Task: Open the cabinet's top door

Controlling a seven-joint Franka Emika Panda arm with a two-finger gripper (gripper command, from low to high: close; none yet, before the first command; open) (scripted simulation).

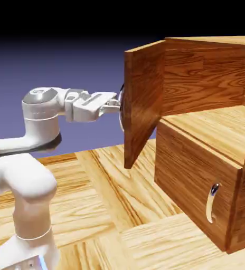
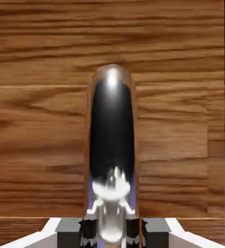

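One cabinet [image 1: 192, 174] is standing on the exterior view's right, its top door [image 1: 144, 100] swinging wide from the opening. The gripper [image 2: 112, 227] is clamping the door's curved silver handle [image 2: 112, 131]. Opening is looking nearly complete; at most, a little more pulling is remaining.

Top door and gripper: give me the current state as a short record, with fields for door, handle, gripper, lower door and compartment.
top door: swung wide open
handle: curved, shiny, on the top door's outer face
gripper: shut on the top door's handle
lower door: closed, its own curved handle facing out
upper compartment: exposed, nothing seen inside the visible part
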